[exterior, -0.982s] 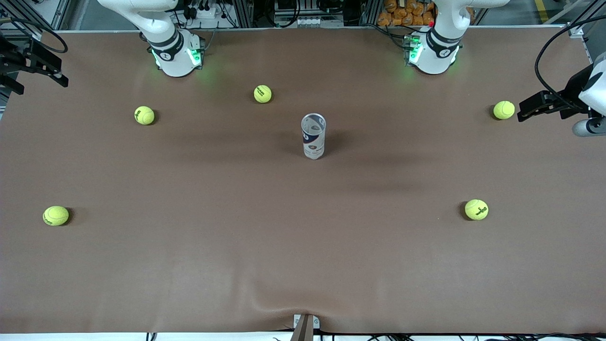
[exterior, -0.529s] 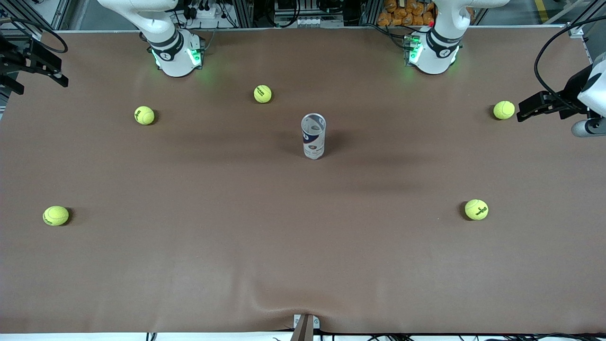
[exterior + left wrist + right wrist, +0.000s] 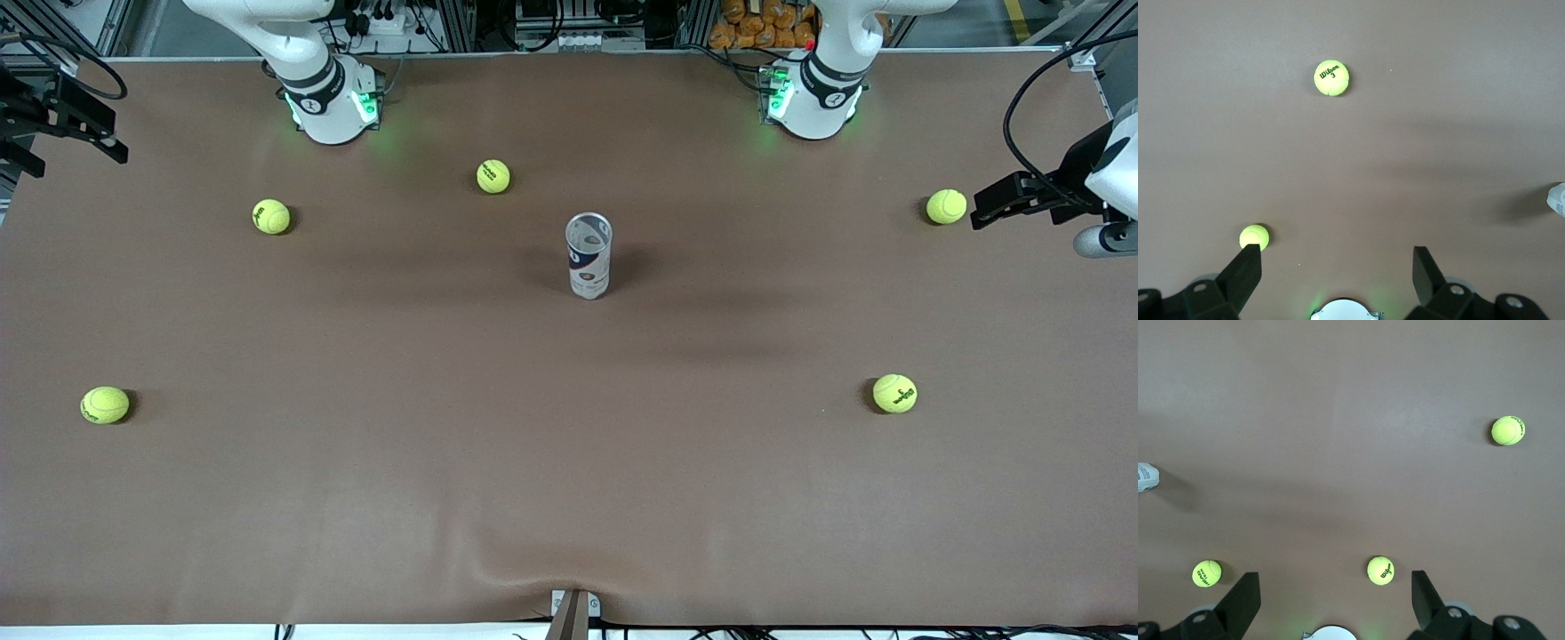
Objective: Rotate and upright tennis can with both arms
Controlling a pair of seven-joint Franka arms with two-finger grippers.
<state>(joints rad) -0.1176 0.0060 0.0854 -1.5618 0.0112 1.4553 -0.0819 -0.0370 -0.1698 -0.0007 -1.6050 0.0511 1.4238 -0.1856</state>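
Observation:
The tennis can stands upright near the middle of the table, its silver-rimmed open end up and its white and dark-blue label facing the front camera. Only an edge of the can shows in the left wrist view, and likewise the can in the right wrist view. High over its own arm's end of the table, my left gripper is open with nothing between its fingers. My right gripper hangs open and empty over the other end. Both are well away from the can.
Several yellow-green tennis balls lie scattered on the brown table: one near the can toward the bases, others toward the right arm's end, others toward the left arm's end. Black gear overhangs that end.

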